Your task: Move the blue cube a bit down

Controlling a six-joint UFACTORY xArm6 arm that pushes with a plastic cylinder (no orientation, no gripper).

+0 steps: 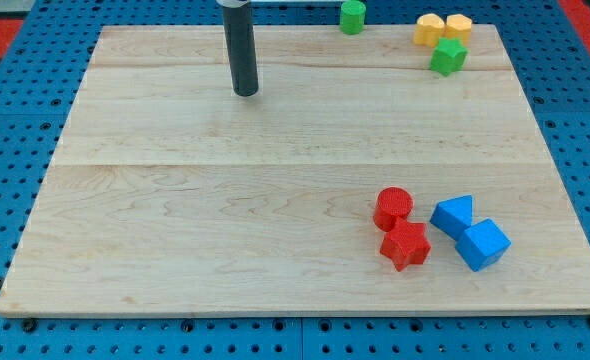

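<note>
Nearest the view's bottom sits our red star [405, 245], and just above it the red cylinder [393, 207], the two touching or nearly so. To their right lie the two blue pieces: a blue wedge [454, 214] and, against its lower right side, the blue cube [482, 244], which is the one we must shift. All four form a tight cluster in the board's [225, 230] lower right part.

Far off, along the view's top edge, we see a green cylinder [352, 16], two yellow blocks [442, 28] side by side, and a green block [448, 56] just below them.

We carry no jaws at all, only a rod, so nothing can be held or clamped; we can only push. Our tip [246, 93] rests on the wood in the upper left-centre, well apart from every block, and the cube lies far to its lower right.

We judge the approach awkward. To send the cube down we need the tip above it, yet the wedge sits right there, touching or close to touching. Coming in from the cube's upper right, on its free side, seems the safer line; a careless path would drag the wedge along.
</note>
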